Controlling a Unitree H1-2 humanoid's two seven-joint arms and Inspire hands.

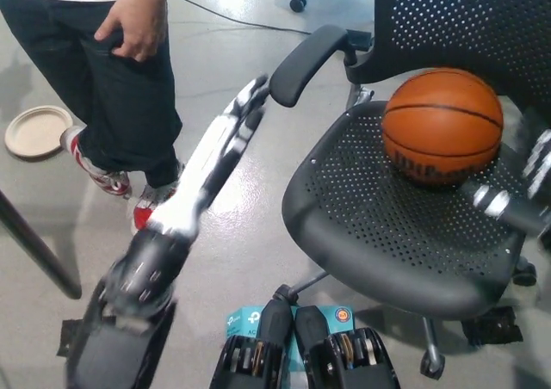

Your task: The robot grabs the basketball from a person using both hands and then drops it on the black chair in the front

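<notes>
The left hand [250, 105] reaches toward 12 o'clock, its fingers [256, 88] straight and holding nothing, tips just beside the chair's armrest [306, 62]. The right hand [538, 169], at 3 o'clock, is blurred and cut by the edge; its fingers' state cannot be told. The ball [442, 126] rests on the chair [387, 234] seat, between both hands, just beside the right. A person [112, 71] stands at 10 o'clock on the grey floor [241, 225], a plate [36, 131] nearby.

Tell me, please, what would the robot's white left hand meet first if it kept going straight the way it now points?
Most likely the black padded armrest of the perforated black office chair: the white left hand points up and right at its lower end, just short of it. Depth is unclear, so it might pass beneath.
</notes>
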